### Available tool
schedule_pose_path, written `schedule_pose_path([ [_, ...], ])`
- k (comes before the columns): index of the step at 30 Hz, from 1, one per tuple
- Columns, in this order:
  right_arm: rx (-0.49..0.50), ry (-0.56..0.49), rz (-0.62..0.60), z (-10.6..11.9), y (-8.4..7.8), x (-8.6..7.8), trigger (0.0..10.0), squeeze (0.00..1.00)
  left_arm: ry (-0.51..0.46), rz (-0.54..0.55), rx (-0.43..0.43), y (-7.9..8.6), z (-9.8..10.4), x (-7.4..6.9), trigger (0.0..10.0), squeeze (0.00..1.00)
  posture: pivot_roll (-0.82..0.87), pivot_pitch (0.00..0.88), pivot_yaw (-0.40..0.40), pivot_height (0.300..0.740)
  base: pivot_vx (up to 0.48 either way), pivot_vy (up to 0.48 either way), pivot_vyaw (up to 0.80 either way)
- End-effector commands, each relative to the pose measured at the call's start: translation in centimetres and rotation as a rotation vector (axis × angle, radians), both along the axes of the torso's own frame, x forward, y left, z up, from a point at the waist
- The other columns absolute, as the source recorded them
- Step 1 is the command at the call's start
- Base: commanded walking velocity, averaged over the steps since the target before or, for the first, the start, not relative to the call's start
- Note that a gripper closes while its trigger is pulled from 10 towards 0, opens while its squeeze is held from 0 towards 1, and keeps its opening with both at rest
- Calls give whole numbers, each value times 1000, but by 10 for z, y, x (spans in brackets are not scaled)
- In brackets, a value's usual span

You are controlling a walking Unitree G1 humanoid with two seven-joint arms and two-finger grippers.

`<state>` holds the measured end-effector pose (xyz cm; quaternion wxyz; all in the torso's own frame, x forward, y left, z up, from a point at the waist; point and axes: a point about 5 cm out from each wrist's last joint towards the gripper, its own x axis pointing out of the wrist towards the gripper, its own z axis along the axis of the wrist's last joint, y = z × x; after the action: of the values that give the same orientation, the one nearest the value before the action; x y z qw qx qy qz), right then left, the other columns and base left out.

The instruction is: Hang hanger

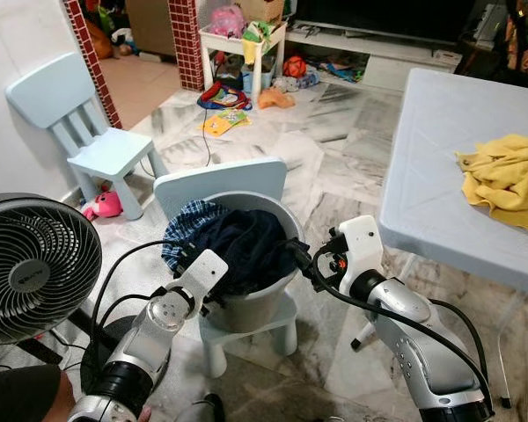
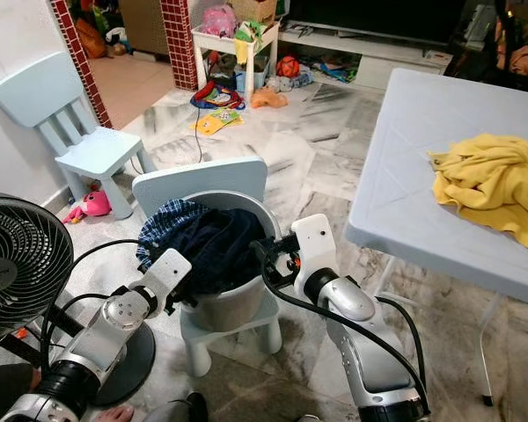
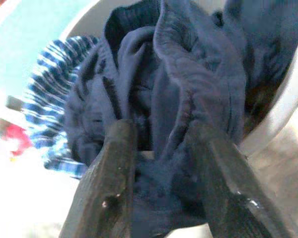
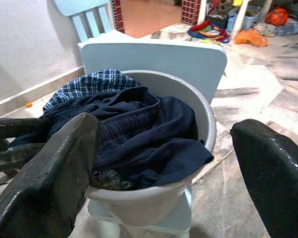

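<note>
Hanger unseen; left pincer (image 3: 159,193) pinches crumpled navy cloth (image 3: 188,99) in round grey tub (image 4: 208,129), right pincer (image 4: 164,173) agape.

A marble floor (image 1: 334,149) runs to a brick pillar (image 1: 185,40); 1 pale-blue child's chair (image 1: 92,132) stands by the white wall, a fan (image 1: 35,264) nearby.

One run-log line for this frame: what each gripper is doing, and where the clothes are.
left gripper: shut on dark blue garment | right gripper: open at grey basket rim | basket: on small chair | yellow cloth: on table
</note>
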<state>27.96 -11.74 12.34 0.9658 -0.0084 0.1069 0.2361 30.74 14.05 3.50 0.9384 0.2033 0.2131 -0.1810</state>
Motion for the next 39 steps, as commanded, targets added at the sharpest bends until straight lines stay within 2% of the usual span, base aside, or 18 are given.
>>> schedule_pose_path([
  [1, -6, 3, 3, -2, -2, -1, 10000, 0, -27, 22, -102, -5, 9, 7, 10000, 0, -142, 66, 20, 740, 0, 0, 0],
  [6, -6, 1, -16, -3, -4, 0, 10000, 0, -53, 73, -233, -11, 18, 14, 10000, 0, -146, 51, 30, 740, 179, 0, 0],
  [18, -15, -19, -48, -2, -14, 1, 10000, 0, -44, 75, -304, -23, 21, 21, 10000, 0, -175, 0, 39, 740, 419, 0, 0],
  [22, -17, -18, -44, -4, -14, 0, 10000, 0, -60, 121, -288, -20, 19, 20, 10000, 0, -165, 1, 27, 740, 150, 0, 0],
  [27, -15, -8, -14, -5, -8, -1, 10000, 0, -63, 228, -275, -3, 9, 12, 10000, 0, -152, 11, 11, 740, 0, 0, 0],
  [31, -15, -8, -10, -5, -8, -1, 10000, 0, -67, 248, -257, 1, 7, 9, 10000, 0, -148, 15, 9, 740, 0, 0, 0],
  [35, -15, -8, -8, -5, -8, -1, 10000, 0, -50, 271, -255, 4, 3, 6, 10000, 0, -148, 17, 9, 740, 0, 0, 0],
  [39, -19, -4, -5, -6, -8, -2, 10000, 0, -7, 349, -238, 12, -3, 3, 10000, 0, -148, 20, 11, 740, 0, 0, 0],
])
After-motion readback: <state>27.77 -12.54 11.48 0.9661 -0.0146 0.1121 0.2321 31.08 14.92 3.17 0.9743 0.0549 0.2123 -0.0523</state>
